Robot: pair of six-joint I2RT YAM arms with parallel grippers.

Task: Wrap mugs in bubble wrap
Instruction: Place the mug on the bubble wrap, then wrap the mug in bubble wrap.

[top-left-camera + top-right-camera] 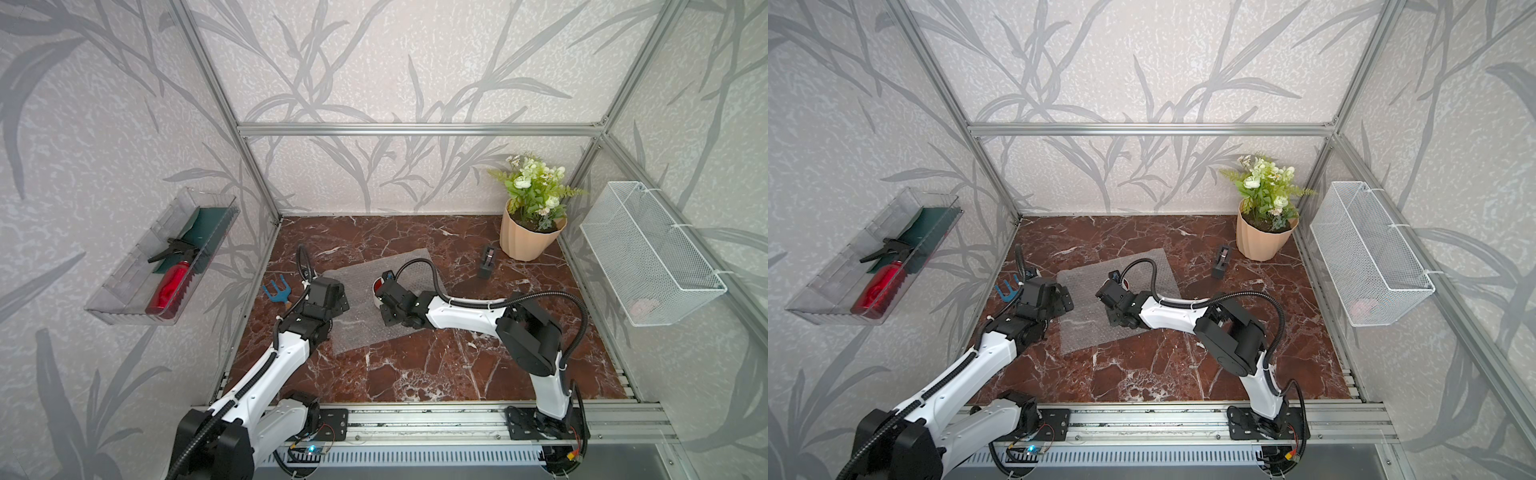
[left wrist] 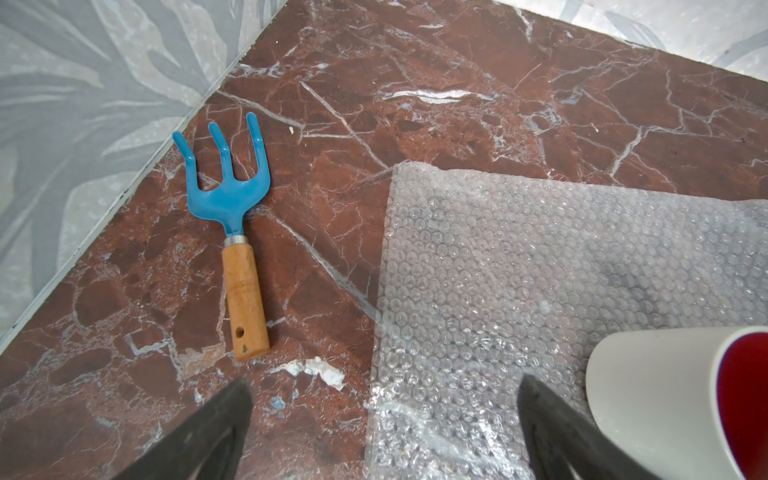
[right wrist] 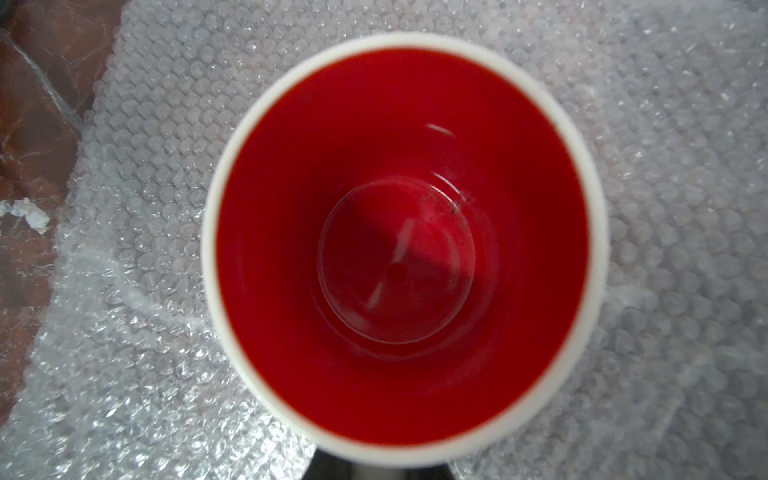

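**Ceramic on a narrow pinch, plastic sheet free to slide**

Right fingers [image 3: 345, 471] stand close together just under the rim of the mug [image 3: 399, 249]; I judge them clamped on its handle, though the handle itself is hidden. That wrist camera looks straight into the glossy red inside, so the mug is tipped with its mouth toward the right arm, low over the bubble wrap [image 2: 540, 270] and well inside its edges; whether the cream wall touches the sheet I cannot tell. Left fingers [image 2: 224, 432] are spread wide and empty; one hangs over bare marble, the other over the sheet just beside the mug's wall, so they straddle the wrap's edge.

What could go wrong, as I judge it:

- A pinch on a slim glazed handle lets the mug swing or slip; it could then knock against the hard marble surface [image 1: 415, 374].
- The left finger nearest the mug could bump its wall as the pair closes, twisting it in the right grip.
- The sheet's edge is thin and lies flat; closing here may scrape past it or catch only a few bubbles.
- The sheet is light and the stone polished; if the mug's weight is not on it, pulling one edge may drag the whole sheet rather than fold it.
- The blue hand fork [image 2: 239, 257] lies near that edge and could snag a lifted flap.
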